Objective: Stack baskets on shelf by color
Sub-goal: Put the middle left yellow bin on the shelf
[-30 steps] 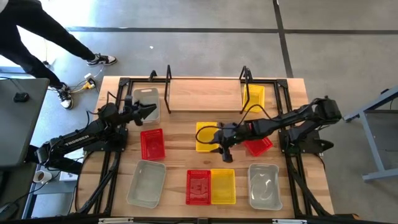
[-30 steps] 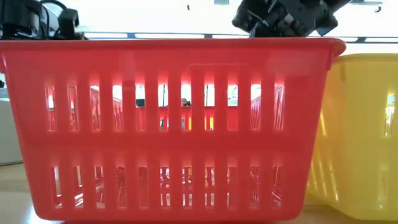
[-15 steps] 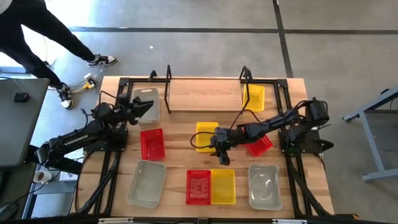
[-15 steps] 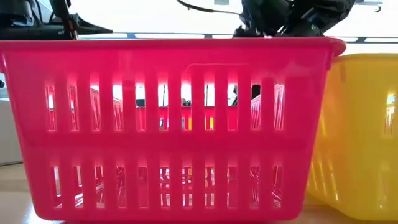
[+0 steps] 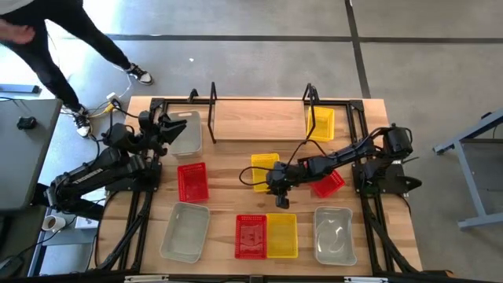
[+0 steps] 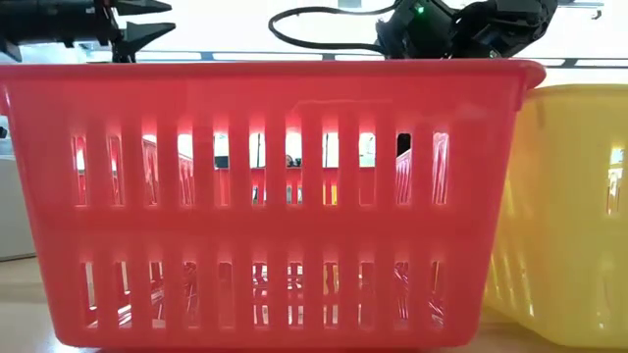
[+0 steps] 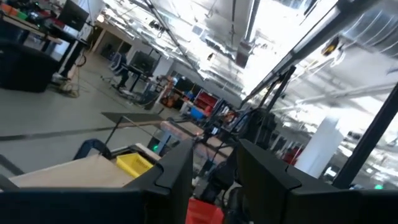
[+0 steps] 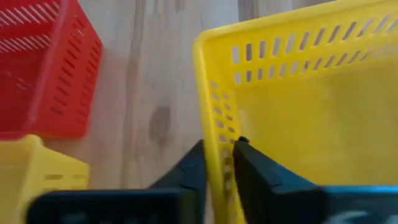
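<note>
At the counter's left, the left gripper (image 5: 174, 128) hovers with jaws apart, empty, beside the clear basket (image 5: 186, 132) just outside the shelf's (image 5: 259, 119) left upright. Mid-counter, the right gripper (image 5: 275, 180) pinches the wall of a yellow basket (image 5: 266, 167), jaws clamped on its rim. Another yellow basket (image 5: 320, 122) sits just outside the shelf's right upright. With so thin a rim grip, I'd expect the basket might tilt or slip when lifted
</note>
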